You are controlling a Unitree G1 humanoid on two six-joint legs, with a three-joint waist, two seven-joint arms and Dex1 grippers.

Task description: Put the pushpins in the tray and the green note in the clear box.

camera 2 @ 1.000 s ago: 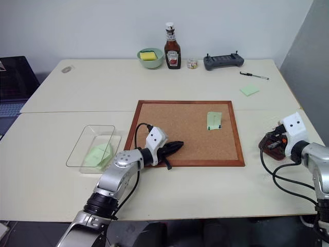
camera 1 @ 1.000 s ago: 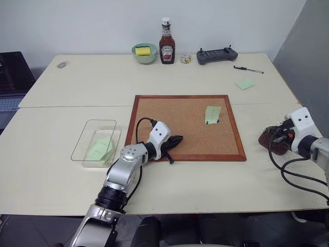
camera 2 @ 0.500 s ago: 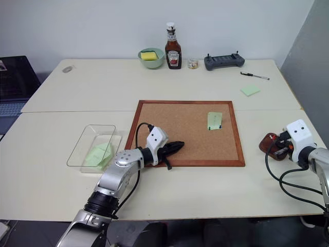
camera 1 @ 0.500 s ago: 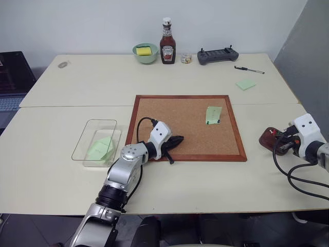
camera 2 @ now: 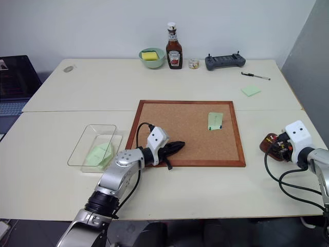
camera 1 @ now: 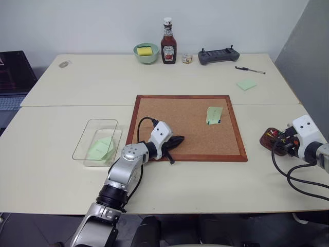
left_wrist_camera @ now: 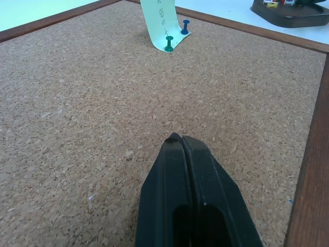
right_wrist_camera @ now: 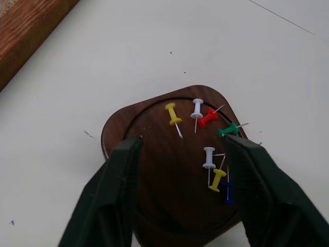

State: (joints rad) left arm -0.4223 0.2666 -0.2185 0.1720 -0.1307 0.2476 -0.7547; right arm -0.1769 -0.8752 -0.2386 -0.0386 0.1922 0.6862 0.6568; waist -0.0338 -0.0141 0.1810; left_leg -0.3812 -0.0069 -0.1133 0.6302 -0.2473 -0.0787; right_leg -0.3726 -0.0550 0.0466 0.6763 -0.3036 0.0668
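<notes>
The dark brown tray [right_wrist_camera: 154, 195] sits on the table right of the corkboard and shows in the left eye view as the tray [camera 1: 268, 139]. Several pushpins [right_wrist_camera: 207, 118] lie inside it: yellow, white, red, green and blue. My right gripper [right_wrist_camera: 183, 140] hovers open just above the tray, holding nothing. A green note [camera 1: 213, 114] is pinned to the corkboard by a green pushpin [left_wrist_camera: 168, 43] and a blue one [left_wrist_camera: 184, 27]. Another green note [camera 1: 101, 148] lies in the clear box [camera 1: 87, 141]. My left gripper [left_wrist_camera: 177, 138] is shut and empty, resting low over the corkboard's near left part.
The wood-framed corkboard [camera 1: 180, 116] fills the table's middle. A third green note [camera 1: 246, 84] and a pen [camera 1: 250, 69] lie at the far right. At the back stand a ketchup bottle [camera 1: 166, 42], a green bowl [camera 1: 145, 52] and a black controller [camera 1: 218, 55]. A grey panel [camera 1: 308, 56] borders the right side.
My right gripper's jaws have gone from shut to open above the tray, and more of the tray now shows. The left arm has stayed still.
</notes>
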